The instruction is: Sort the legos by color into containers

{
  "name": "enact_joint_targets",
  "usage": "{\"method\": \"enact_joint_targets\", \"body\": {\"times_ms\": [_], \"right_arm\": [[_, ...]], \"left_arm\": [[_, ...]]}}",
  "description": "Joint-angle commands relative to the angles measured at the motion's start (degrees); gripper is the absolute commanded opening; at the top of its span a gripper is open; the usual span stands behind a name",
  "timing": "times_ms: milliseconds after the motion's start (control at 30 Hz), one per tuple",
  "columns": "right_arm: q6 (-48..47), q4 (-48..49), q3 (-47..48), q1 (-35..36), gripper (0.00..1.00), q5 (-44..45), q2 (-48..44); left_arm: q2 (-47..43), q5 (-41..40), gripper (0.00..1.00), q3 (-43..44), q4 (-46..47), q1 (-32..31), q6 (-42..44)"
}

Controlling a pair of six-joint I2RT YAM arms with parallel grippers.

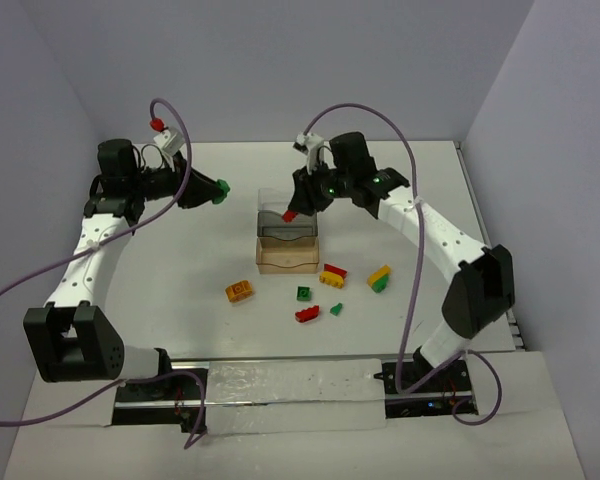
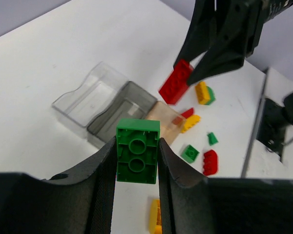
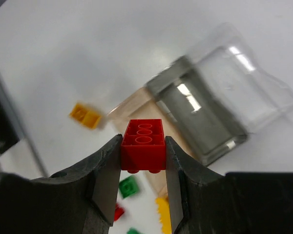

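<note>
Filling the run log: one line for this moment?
left gripper: shut on green lego | right gripper: shut on red lego, near containers | other legos: loose on table

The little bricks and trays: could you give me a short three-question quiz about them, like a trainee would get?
1. Pick one: what colour is the brick pinched in the left gripper? A red, B green, C yellow.
2. True or false: the right gripper holds a red brick.
3. Fill in: the trays stand in a row of ___.

Key: 1 B; 2 true; 3 three.
</note>
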Motion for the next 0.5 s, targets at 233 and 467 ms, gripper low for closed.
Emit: {"method": "enact_joint_targets", "body": {"times_ms": [233, 467], "right_arm": [[10.68, 4.5, 13.96, -1.85, 0.0, 22.9, 14.34], [11.1, 1.73, 19.71, -1.82, 0.0, 26.39, 21.09]], "left_arm": [[-0.38, -17.23, 0.0, -2.27, 8.43, 0.1, -6.54], [0.31, -17.48, 0.0, -2.46, 8.74, -0.32, -6.69]]}}
